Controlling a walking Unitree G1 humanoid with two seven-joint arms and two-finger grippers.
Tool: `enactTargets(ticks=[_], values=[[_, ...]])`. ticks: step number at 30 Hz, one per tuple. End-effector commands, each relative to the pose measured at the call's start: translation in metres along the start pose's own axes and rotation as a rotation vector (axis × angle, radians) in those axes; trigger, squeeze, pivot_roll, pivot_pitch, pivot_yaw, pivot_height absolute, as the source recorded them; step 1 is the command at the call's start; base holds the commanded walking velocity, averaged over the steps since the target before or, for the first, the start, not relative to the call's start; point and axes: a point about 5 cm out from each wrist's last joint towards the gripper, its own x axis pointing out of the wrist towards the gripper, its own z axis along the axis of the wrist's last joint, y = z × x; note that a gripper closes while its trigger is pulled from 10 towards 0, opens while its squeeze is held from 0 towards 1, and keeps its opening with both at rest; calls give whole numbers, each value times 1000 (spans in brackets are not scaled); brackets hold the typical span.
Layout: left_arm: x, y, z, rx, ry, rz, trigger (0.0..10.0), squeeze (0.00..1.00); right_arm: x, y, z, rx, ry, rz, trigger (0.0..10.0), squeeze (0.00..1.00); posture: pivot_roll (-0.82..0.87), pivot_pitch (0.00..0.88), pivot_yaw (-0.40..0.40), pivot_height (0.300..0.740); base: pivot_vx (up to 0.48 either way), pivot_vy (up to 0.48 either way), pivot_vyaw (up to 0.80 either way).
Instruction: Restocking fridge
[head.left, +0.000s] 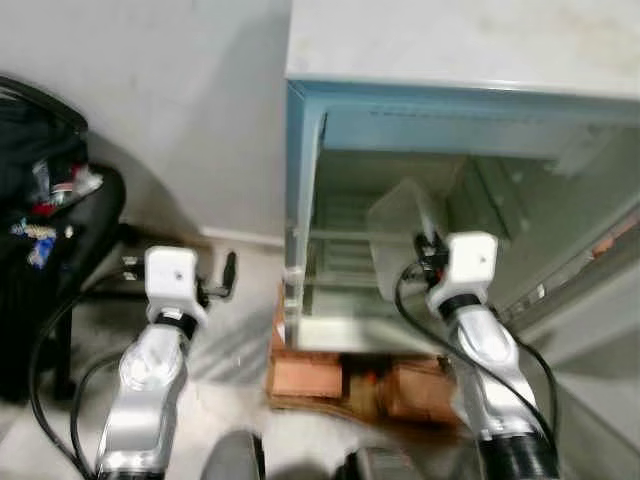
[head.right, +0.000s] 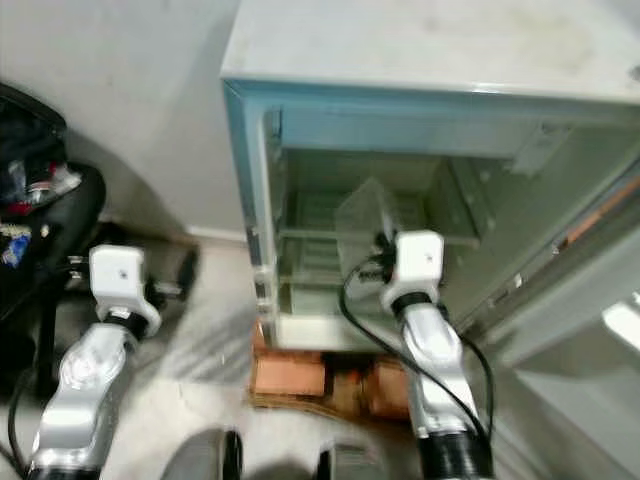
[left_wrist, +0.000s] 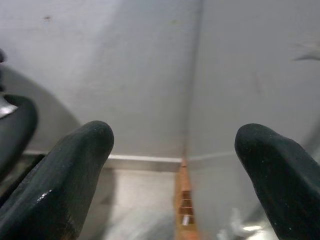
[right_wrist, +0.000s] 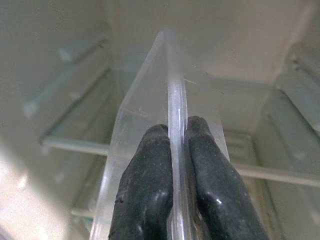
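1. A small pale-blue fridge with a white top (head.left: 300, 150) stands against a grey wall (head.left: 190, 90), its door swung open to the robot's right. The pale green interior is visible, with a glass shelf (head.right: 310, 235) across the middle and a lower compartment below it.
2. The fridge rests on a low base of orange-brown blocks (head.left: 310, 378); the exact material cannot be determined, as this part of the head views is blurred.
3. A black chair or stand loaded with dark bags and small coloured items (head.left: 45, 200) sits to the robot's left, well apart from the fridge.
4. The silver right arm reaches forward into the fridge opening. The right gripper (right_wrist: 172, 135) has its two black fingers pressed together on the upper edge of a clear plastic bin (right_wrist: 150, 145), pinching the thin wall between them.
5. The clear plastic bin (head.left: 400, 235) hangs from that grip inside the fridge cavity, in front of the glass shelf, tilted rather than level. Whether it touches the shelf cannot be determined.
6. The silver left arm is raised in front of the wall, left of the fridge. The left gripper (left_wrist: 175, 150) has its fingers (left_wrist: 75, 165) spread wide with nothing between them, facing the corner where the wall meets the fridge side.
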Motion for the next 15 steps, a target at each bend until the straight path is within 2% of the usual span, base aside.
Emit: enactTargets(ticks=[1, 8, 9, 12, 15], values=[[-1, -3, 0, -6, 0, -4, 10000, 0, -4, -10, -5, 1, 22, -30, 10000, 0, 63, 140, -41, 740, 0, 0, 0], [-4, 2, 2, 10, 3, 30, 10000, 0, 1, -4, -8, 29, 34, 12, 10000, 0, 92, 153, -41, 740, 0, 0, 0], [-6, 3, 1, 11, 9, 38, 10000, 0, 7, 2, -7, 44, 30, 44, 10000, 0, 98, 156, -39, 740, 0, 0, 0], [-9, 4, 2, 15, 13, 37, 10000, 0, 15, 8, -6, 49, 26, 73, 10000, 0, 113, 167, -38, 740, 0, 0, 0], [-14, 4, 2, 23, 17, 36, 10000, 0, 30, 13, -7, 67, 38, 84, 10000, 0, 148, 183, -44, 740, 0, 0, 0]])
